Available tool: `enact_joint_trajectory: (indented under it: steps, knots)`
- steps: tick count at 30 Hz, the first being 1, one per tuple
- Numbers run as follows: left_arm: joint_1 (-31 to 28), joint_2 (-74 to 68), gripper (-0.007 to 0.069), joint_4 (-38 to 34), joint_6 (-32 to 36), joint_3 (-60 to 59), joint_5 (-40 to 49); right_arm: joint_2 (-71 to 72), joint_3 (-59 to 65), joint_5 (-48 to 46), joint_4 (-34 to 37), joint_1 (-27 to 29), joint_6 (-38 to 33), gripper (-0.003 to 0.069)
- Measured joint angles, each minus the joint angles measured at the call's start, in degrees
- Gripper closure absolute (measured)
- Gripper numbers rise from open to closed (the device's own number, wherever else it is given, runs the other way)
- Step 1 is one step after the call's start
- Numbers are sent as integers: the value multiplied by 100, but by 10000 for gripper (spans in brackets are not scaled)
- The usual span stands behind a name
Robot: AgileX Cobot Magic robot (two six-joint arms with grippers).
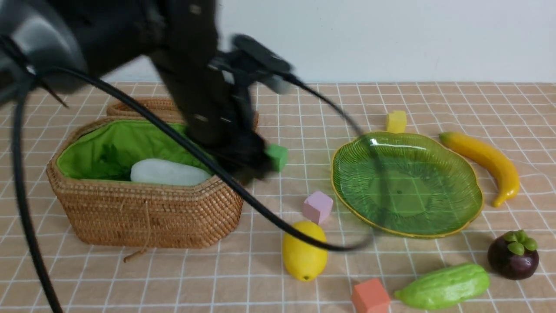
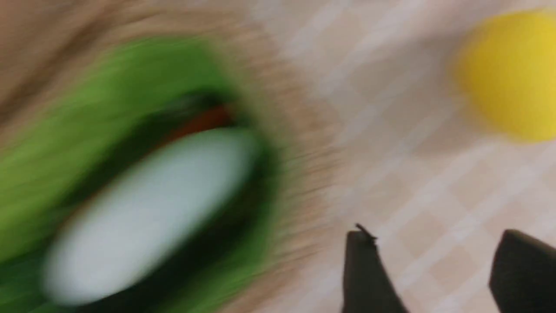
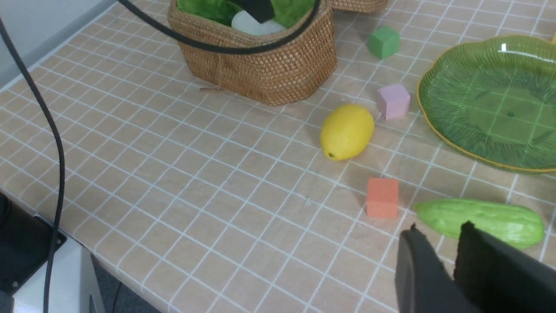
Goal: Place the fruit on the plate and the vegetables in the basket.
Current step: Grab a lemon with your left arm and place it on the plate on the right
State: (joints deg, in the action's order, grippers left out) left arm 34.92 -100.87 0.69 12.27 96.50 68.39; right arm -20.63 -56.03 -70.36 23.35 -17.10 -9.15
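Note:
The wicker basket (image 1: 143, 213) with green lining holds a white radish (image 1: 169, 172). In the blurred left wrist view the radish (image 2: 147, 213) lies beside an orange streak (image 2: 204, 121). My left gripper (image 2: 438, 243) hangs open and empty past the basket's right rim, a dark blur (image 1: 245, 158) in the front view. The lemon (image 1: 304, 250), banana (image 1: 484, 161), mangosteen (image 1: 513, 254) and gourd (image 1: 443, 287) lie on the cloth around the empty green plate (image 1: 406, 182). My right gripper (image 3: 441, 232) hovers high above the table, jaws slightly apart, holding nothing.
Foam cubes lie scattered on the cloth: green (image 1: 276, 156), pink (image 1: 318, 207), orange (image 1: 370, 298) and yellow (image 1: 396, 121). The woven lid (image 1: 147, 106) lies behind the basket. A black cable (image 1: 260, 208) loops from the left arm over the lemon.

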Motion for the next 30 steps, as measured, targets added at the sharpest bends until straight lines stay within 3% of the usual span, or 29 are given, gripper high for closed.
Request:
enact_joint_trajectory:
  steps: [2,4,8,12,26,30]
  knots:
    - [459,-269,259,-424,-682,0,-60,0,0,-202,-22,0,13,500]
    - [530,-414,234,-457,-906,0,-83,0,0,-203,-22,0,18,499]
    - [595,-1208,50,-414,-1942,0,-438,0,0,-203,-17,0,44,497]
    - [595,-1635,-41,-206,-2510,0,-774,0,0,-203,56,0,45,497]
    - [595,-2063,-39,-165,-2735,0,-1450,0,0,-203,92,0,40,497]
    - [595,-2216,19,-161,-2740,0,-1456,0,0,-203,92,0,40,497]
